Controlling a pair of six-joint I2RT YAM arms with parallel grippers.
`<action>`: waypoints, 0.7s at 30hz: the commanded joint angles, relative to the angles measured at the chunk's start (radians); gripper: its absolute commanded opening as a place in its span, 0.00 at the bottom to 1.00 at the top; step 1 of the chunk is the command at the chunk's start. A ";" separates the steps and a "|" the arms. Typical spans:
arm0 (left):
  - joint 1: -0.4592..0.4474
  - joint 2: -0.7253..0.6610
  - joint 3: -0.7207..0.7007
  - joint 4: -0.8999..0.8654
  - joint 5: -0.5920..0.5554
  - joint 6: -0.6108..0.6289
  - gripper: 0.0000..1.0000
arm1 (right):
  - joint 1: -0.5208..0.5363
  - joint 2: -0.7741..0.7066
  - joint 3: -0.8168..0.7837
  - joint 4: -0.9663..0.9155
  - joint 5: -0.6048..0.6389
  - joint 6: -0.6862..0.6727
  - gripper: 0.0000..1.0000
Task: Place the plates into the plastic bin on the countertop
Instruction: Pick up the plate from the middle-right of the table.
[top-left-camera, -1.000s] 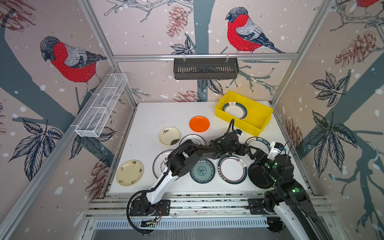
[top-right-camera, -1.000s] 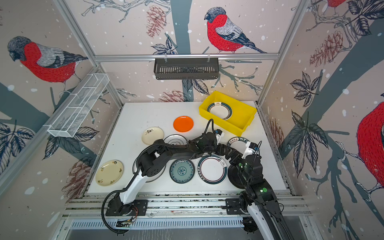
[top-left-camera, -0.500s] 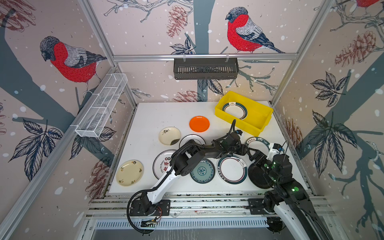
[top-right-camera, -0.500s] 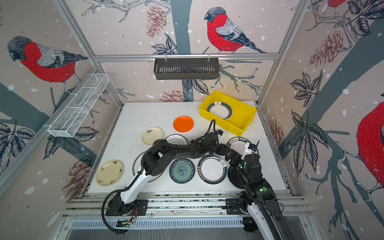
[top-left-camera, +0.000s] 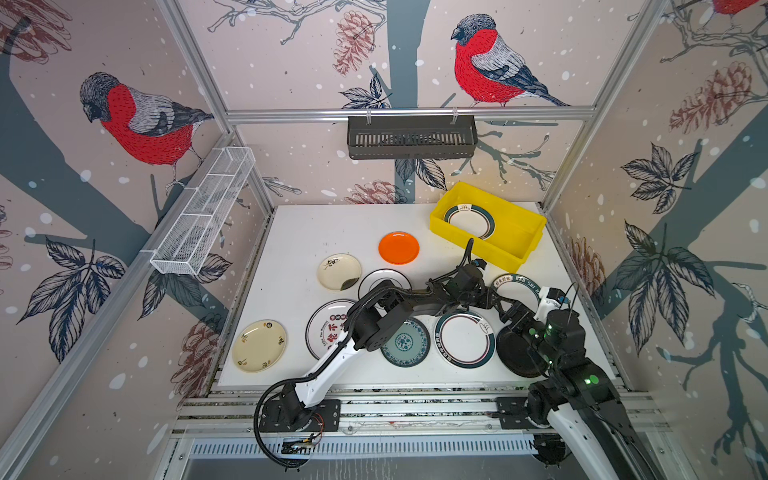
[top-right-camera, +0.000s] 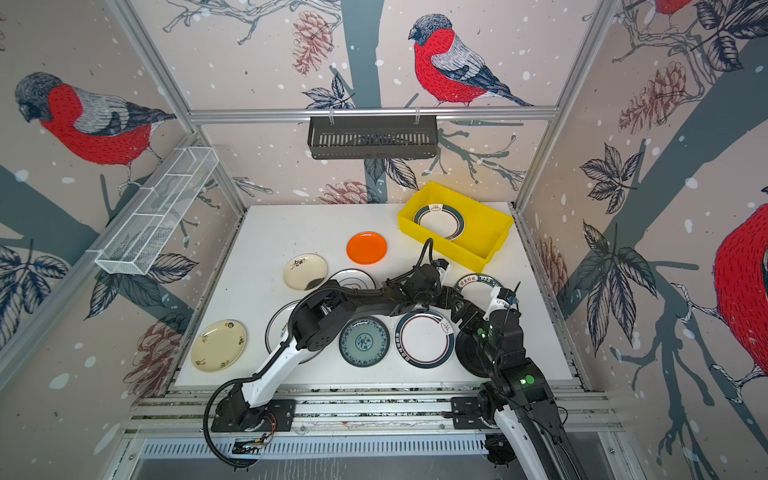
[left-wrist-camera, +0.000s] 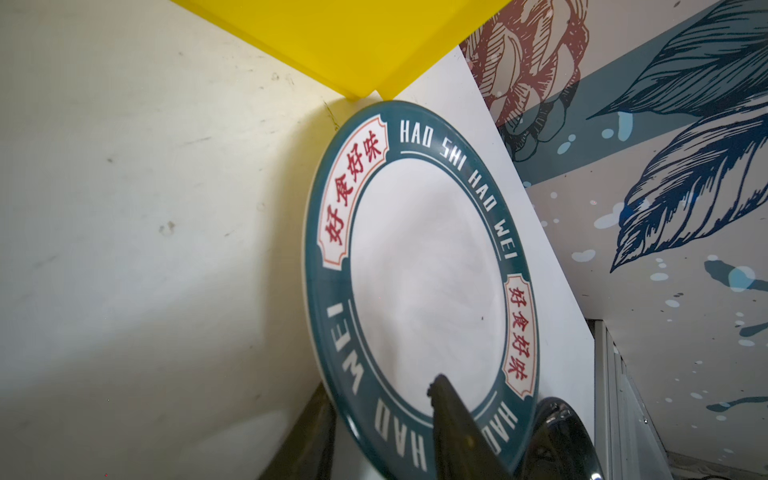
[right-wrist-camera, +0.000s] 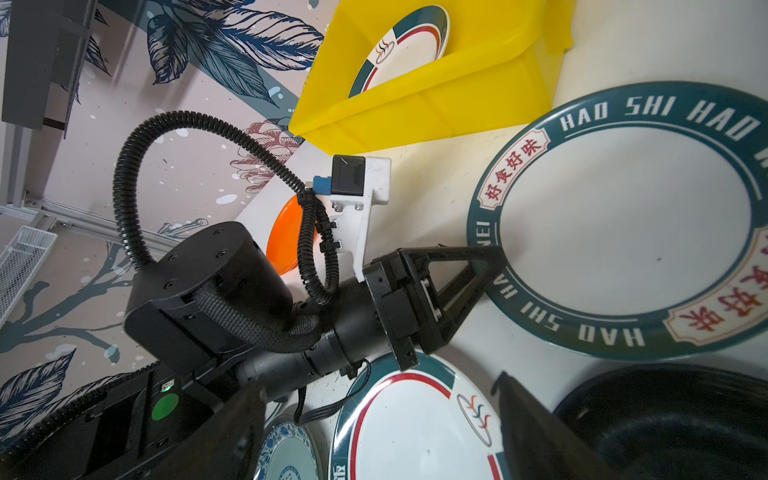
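The yellow plastic bin (top-left-camera: 524, 245) stands at the back right of the countertop (top-left-camera: 316, 232) with one teal-rimmed plate (top-left-camera: 469, 220) in it. Just in front lies a teal-rimmed lettered plate (top-left-camera: 519, 286) (left-wrist-camera: 419, 270). My left gripper (top-left-camera: 492, 297) (left-wrist-camera: 380, 388) straddles its near rim, one finger over the plate and one outside, jaws narrowed but open. My right gripper (top-left-camera: 515, 316) (right-wrist-camera: 382, 432) hangs open over a red-and-teal-rimmed plate (top-left-camera: 465, 345) and a black plate (top-left-camera: 515, 353).
Other plates lie on the countertop: orange (top-left-camera: 398, 247), two cream ones (top-left-camera: 338, 271) (top-left-camera: 259, 345), a teal-patterned one (top-left-camera: 405, 343), a red-lettered one (top-left-camera: 328, 332) and a dark-rimmed white one (top-left-camera: 382, 282), partly under the left arm. A black basket (top-left-camera: 411, 137) and a white mesh basket (top-left-camera: 203, 216) hang on the walls.
The left gripper's jaws have drawn closer together around the lettered plate's rim. The right arm has hardly moved.
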 joint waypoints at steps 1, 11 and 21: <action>-0.005 0.013 0.012 -0.028 -0.004 -0.017 0.36 | -0.002 -0.005 -0.001 -0.006 0.013 -0.024 0.87; -0.005 0.037 0.050 -0.095 -0.053 -0.003 0.26 | -0.007 -0.025 0.002 -0.025 0.021 -0.024 0.87; -0.007 0.033 0.056 -0.128 -0.089 0.017 0.24 | -0.026 -0.027 0.008 -0.020 0.021 -0.041 0.89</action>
